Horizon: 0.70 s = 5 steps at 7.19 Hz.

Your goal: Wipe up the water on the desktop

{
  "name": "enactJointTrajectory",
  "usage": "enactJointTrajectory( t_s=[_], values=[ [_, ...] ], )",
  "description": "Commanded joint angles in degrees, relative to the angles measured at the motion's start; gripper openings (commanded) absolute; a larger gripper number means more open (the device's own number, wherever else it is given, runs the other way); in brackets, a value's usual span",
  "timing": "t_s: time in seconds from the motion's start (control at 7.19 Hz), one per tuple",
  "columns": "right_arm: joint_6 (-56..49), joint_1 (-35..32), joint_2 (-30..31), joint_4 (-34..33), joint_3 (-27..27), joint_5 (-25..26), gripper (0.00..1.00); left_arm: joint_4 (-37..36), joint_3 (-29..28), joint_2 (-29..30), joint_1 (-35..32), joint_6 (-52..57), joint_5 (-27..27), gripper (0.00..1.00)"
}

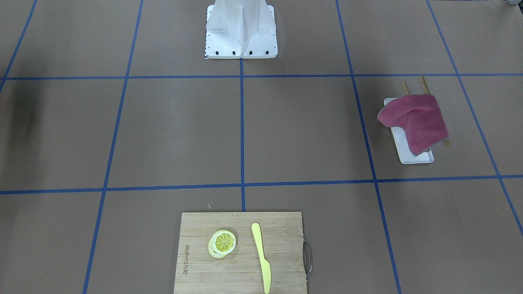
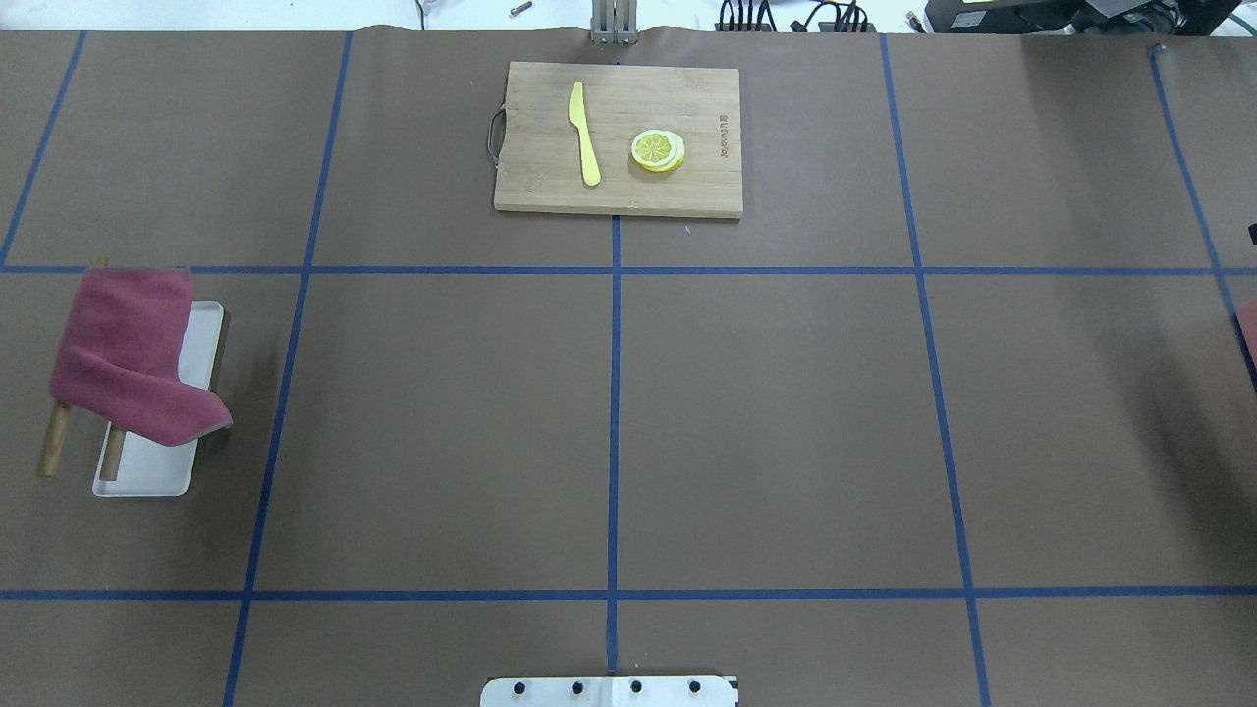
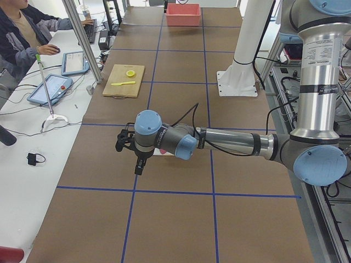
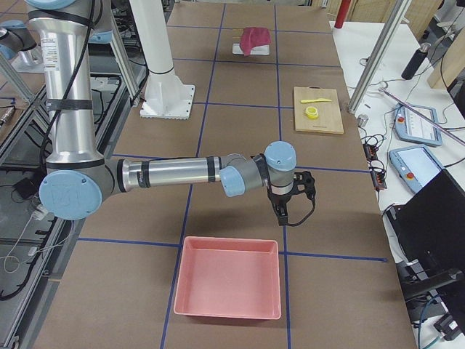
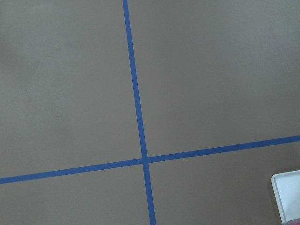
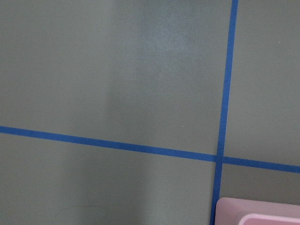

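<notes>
The desktop (image 1: 302, 130) is a matte brown surface with a blue tape grid; it also shows from overhead (image 2: 786, 422). I see no water on it in any view. A dark red towel (image 1: 414, 122) hangs over a wooden rack above a white tray (image 1: 412, 157) on the robot's left side, also in the overhead view (image 2: 128, 358). My left gripper (image 3: 140, 164) hovers over the desktop near the towel; I cannot tell if it is open. My right gripper (image 4: 282, 212) hovers near the pink bin (image 4: 227, 287); I cannot tell its state. Neither wrist view shows fingers.
A bamboo cutting board (image 2: 619, 137) with a yellow knife (image 2: 585, 133) and a lemon slice (image 2: 658, 150) lies at the far middle edge. The robot's white base (image 1: 241, 30) stands at the near middle. An operator (image 3: 22, 27) sits beside the table.
</notes>
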<state>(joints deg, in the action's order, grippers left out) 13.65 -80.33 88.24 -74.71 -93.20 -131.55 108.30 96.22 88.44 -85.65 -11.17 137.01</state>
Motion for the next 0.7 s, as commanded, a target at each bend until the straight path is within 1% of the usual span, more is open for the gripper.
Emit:
enactJointTrajectory(
  t_s=[0.0,0.14,0.28,0.56],
  values=[
    [0.1,0.0,0.0,0.0,0.0,0.0,1.0,0.4,0.5,-1.1,-0.1,-0.1,-0.8,0.98],
    [0.0,0.0,0.0,0.0,0.0,0.0,1.0,0.2,1.7,-1.1,-0.1,-0.2,-3.8,0.98],
    [-0.1,0.0,0.0,0.0,-0.1,0.0,1.0,0.1,1.5,-1.1,0.0,-0.4,-4.1,0.98],
    [-0.1,0.0,-0.1,0.0,0.0,0.0,1.0,0.1,2.2,-0.4,0.1,-5.5,-3.3,0.97]
  ],
)
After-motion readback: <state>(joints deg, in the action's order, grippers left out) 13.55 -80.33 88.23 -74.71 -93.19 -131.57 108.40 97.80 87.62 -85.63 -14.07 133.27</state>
